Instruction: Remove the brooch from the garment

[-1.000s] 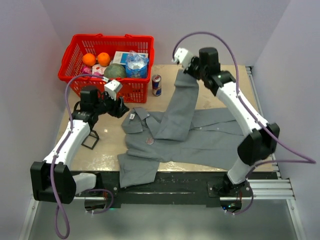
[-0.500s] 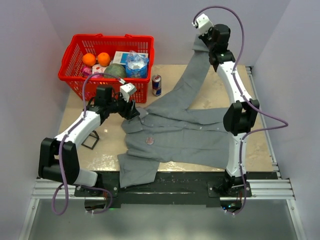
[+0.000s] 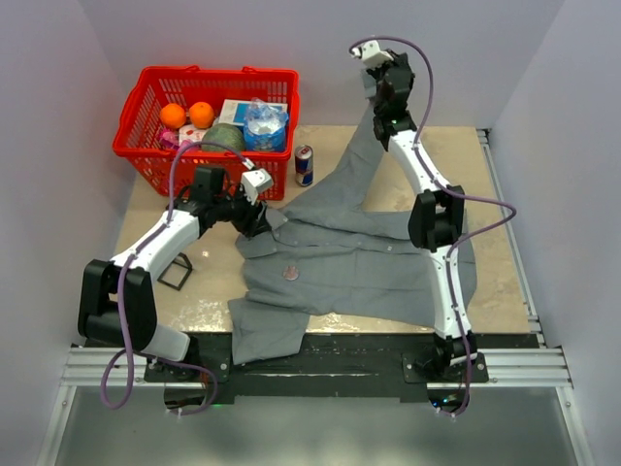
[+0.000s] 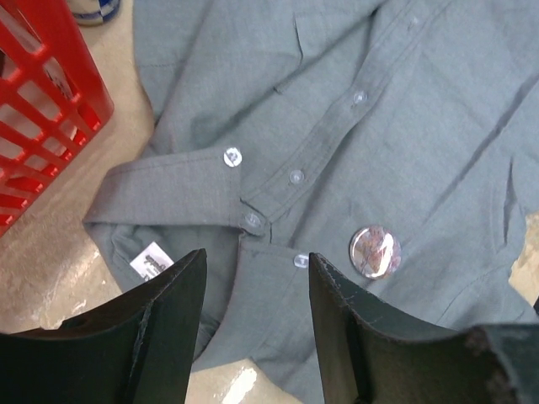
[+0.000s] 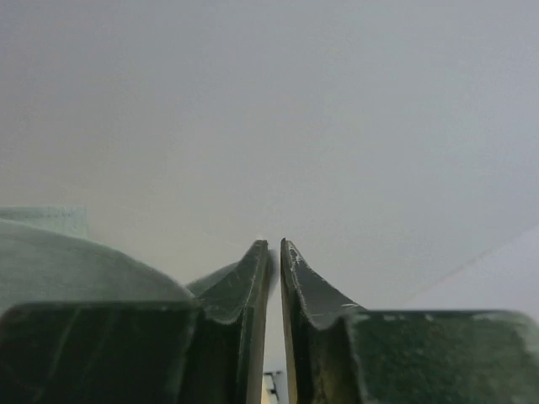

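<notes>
The garment (image 3: 369, 262), a grey button-up shirt, lies spread across the table. The brooch (image 3: 290, 274), a small reddish-pink disc, sits on its chest below the collar. My left gripper (image 3: 260, 218) is open and empty just above the collar. In the left wrist view the gripper (image 4: 257, 257) straddles the button placket of the garment (image 4: 421, 126), and the brooch (image 4: 375, 251) lies just right of the right finger. My right gripper (image 3: 375, 102) is raised high at the back and just letting go of one sleeve, which hangs taut. In the right wrist view the gripper (image 5: 274, 246) faces the wall, with grey cloth (image 5: 50, 252) at its left.
A red basket (image 3: 209, 116) with oranges, a green melon and packets stands at the back left; its wall also shows in the left wrist view (image 4: 42, 126). A drink can (image 3: 304, 165) stands beside it. A small black wire stand (image 3: 176, 272) sits by the left arm.
My right gripper has lifted the sleeve up and back, pulling it off the shirt front. My left gripper has moved right, from beside the shirt to over the collar.
</notes>
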Robot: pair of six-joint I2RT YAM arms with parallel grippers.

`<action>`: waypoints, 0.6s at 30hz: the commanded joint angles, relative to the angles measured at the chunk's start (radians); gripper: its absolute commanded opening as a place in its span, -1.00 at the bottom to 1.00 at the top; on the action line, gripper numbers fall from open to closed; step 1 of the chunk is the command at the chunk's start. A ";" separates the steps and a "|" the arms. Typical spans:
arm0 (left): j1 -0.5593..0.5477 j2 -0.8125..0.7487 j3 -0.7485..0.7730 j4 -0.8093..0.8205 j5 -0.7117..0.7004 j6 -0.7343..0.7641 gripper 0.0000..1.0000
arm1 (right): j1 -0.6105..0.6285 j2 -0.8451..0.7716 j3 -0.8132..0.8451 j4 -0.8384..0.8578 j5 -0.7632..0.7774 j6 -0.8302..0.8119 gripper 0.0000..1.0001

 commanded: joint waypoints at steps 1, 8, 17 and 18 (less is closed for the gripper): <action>-0.006 -0.002 0.038 -0.060 -0.011 0.093 0.12 | -0.032 0.009 0.010 0.219 0.233 -0.042 -0.27; -0.006 -0.010 0.023 -0.119 0.030 0.179 0.14 | -0.040 -0.299 -0.239 -0.448 -0.018 0.458 0.39; -0.018 0.029 0.019 -0.249 0.073 0.349 0.13 | -0.025 -0.644 -0.802 -0.976 -0.802 0.215 0.53; -0.018 0.026 0.014 -0.252 0.073 0.354 0.13 | -0.025 -0.643 -0.821 -1.007 -0.811 0.213 0.56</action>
